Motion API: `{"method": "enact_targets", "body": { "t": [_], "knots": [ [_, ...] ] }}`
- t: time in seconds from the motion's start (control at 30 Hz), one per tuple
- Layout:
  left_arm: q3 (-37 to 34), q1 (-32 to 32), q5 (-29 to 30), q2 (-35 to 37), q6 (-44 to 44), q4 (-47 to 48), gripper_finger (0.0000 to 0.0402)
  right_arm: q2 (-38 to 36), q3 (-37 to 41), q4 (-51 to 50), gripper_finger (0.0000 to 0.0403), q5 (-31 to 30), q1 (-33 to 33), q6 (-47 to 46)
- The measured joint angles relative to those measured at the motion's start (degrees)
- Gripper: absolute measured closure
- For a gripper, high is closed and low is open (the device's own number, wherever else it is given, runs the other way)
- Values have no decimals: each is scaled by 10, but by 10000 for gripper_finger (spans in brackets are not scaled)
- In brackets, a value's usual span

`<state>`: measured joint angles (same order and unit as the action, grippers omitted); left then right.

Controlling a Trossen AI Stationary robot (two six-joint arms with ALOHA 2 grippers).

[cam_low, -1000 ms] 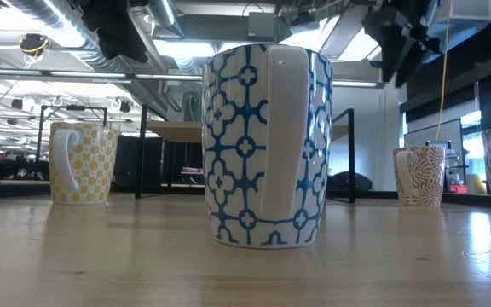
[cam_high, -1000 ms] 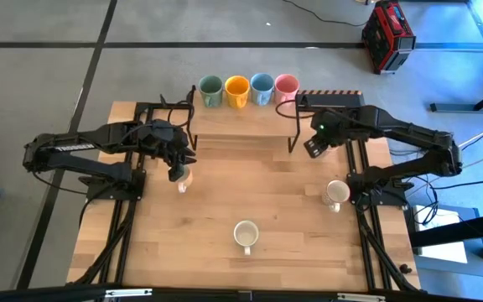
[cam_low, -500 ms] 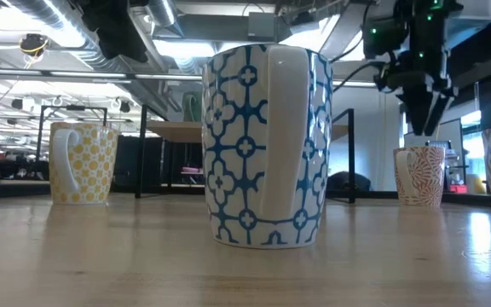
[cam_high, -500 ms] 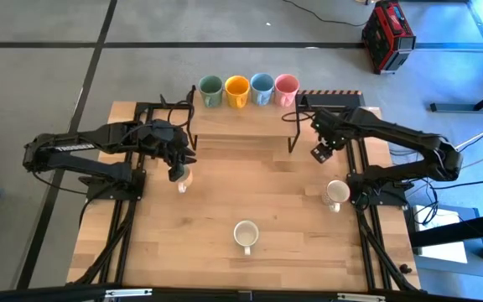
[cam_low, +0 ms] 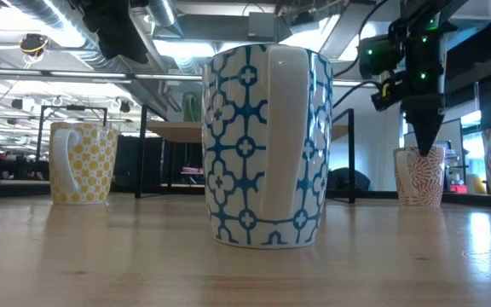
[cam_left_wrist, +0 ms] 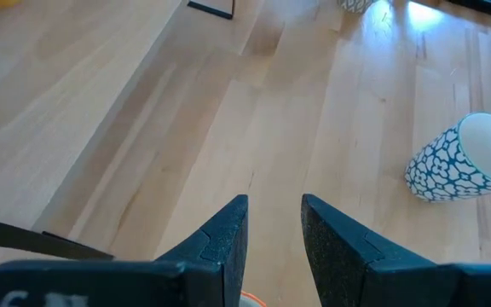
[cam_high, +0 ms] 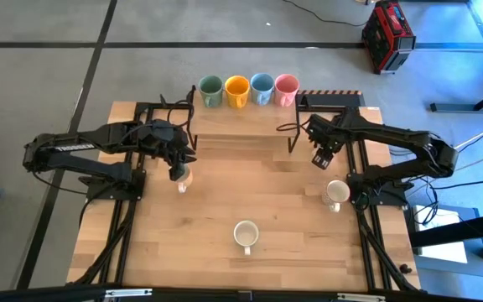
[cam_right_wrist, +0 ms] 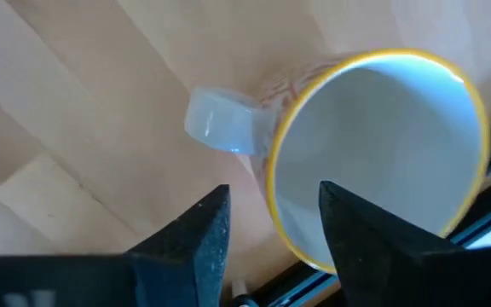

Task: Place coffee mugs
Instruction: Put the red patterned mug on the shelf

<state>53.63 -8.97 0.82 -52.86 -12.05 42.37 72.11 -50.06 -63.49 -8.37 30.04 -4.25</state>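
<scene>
Table read as a clock face in the high view.

- 12 o'clock: the green mug [cam_high: 210, 90], orange mug [cam_high: 236, 90], blue mug [cam_high: 262, 88] and pink mug [cam_high: 286, 87] are lined up on the shelf [cam_high: 241, 126], apparently already placed.
- 2 o'clock: the right gripper [cam_high: 321, 157] is held with jaws parted and empty. It is judged to be lining up on the red-patterned mug [cam_high: 335, 193] at 2 o'clock.
- 9 o'clock: the left gripper [cam_high: 179, 168] is hung over the yellow-patterned mug [cam_high: 184, 181], jaws slightly apart, nothing seen between them.
- 6 o'clock: the blue-patterned mug [cam_high: 245, 235] is left untouched.

Bright even overhead light, soft shadows, slight wrist-view blur
</scene>
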Motion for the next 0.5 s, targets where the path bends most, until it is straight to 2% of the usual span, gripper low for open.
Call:
{"method": "enact_targets", "body": {
  "t": [0.27, 0.5],
  "knots": [
    [0, 0, 0, 0, -11, 0, 296, 32, 21, 19, 274, 17, 0, 45],
    [0, 0, 0, 0, -11, 0, 296, 32, 22, 25, 369, 24, 0, 73]
  ]
}}
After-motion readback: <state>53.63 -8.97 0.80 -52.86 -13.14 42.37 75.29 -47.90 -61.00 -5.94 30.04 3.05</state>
